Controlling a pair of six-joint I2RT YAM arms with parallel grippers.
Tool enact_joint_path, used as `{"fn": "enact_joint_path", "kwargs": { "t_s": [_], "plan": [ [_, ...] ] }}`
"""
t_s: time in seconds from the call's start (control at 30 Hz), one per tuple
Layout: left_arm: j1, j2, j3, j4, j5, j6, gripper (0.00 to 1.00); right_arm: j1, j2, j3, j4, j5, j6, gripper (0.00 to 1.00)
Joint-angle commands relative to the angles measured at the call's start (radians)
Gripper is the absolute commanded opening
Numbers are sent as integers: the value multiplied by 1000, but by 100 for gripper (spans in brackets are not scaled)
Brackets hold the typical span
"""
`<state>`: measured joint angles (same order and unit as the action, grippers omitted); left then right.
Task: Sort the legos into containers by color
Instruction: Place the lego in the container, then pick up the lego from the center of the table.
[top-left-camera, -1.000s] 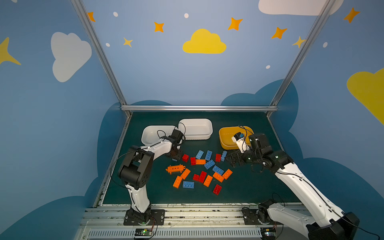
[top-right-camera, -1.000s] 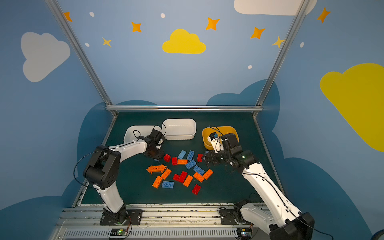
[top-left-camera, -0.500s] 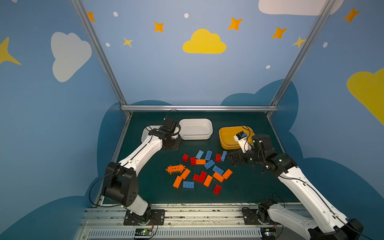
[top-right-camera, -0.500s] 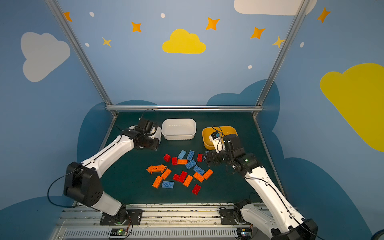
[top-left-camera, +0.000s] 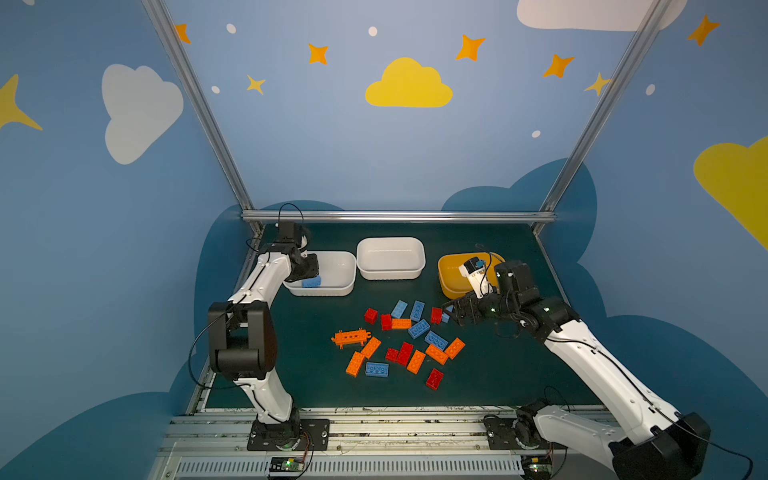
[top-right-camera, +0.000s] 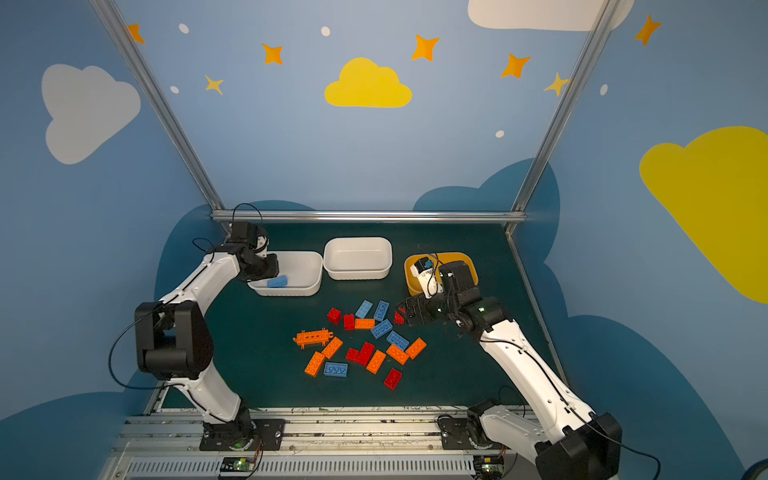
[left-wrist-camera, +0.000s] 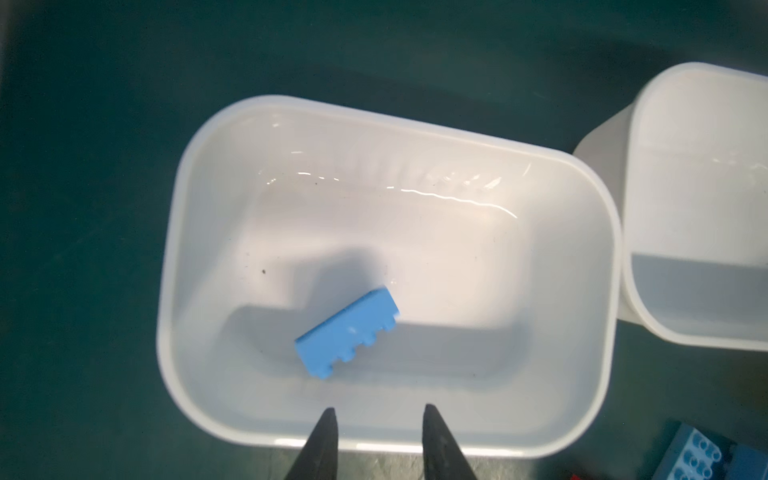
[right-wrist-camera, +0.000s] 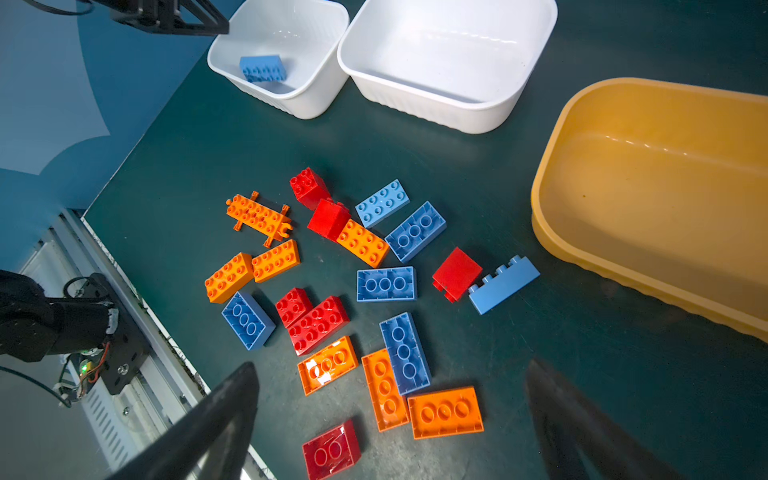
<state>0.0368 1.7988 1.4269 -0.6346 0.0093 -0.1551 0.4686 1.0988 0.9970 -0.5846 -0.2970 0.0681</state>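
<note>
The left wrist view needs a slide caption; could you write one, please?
One blue brick on its side in a white tub, the empty left pincer above.

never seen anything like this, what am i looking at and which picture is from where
Two white robot arms stand at a green table, each ending in a two-finger gripper. Two pictures look down from overhead, nearly alike; the close-ups come from a camera on each wrist. Loose blue, orange and red bricks lie mid-table. Behind them sit a left white tub, a middle white tub and a yellow tub. One blue brick lies in the left one. The left gripper above it and the wide-open right gripper hold nothing.
</note>
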Motion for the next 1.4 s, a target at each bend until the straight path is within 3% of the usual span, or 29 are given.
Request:
{"fn": "enact_joint_path", "kwargs": {
  "t_s": [0.0,0.27,0.37,0.53,0.63,0.77,1.07,1.37],
  "plan": [
    [-10,16,58,-8,52,-2,41,2,1,35,5,-15,8,98],
    [-3,41,100,-82,60,3,46,2,0,26,2,-8,0,98],
    [-19,-2,101,-130,65,3,62,2,-2,26,1,-8,4,98],
    [-108,-141,8,-176,42,-22,74,2,-2,19,-1,-11,4,98],
    [-167,-224,-73,-195,52,-9,76,2,-4,17,-2,-10,-5,98],
    [-256,-321,-190,-205,76,126,82,-1,-8,14,-14,-5,-23,98],
    [-420,-400,-391,-186,194,472,83,-1,-29,-28,8,-10,-20,98],
    [-487,-291,-451,-75,75,643,82,-1,-45,-78,39,-13,-4,98]
  ]
}}
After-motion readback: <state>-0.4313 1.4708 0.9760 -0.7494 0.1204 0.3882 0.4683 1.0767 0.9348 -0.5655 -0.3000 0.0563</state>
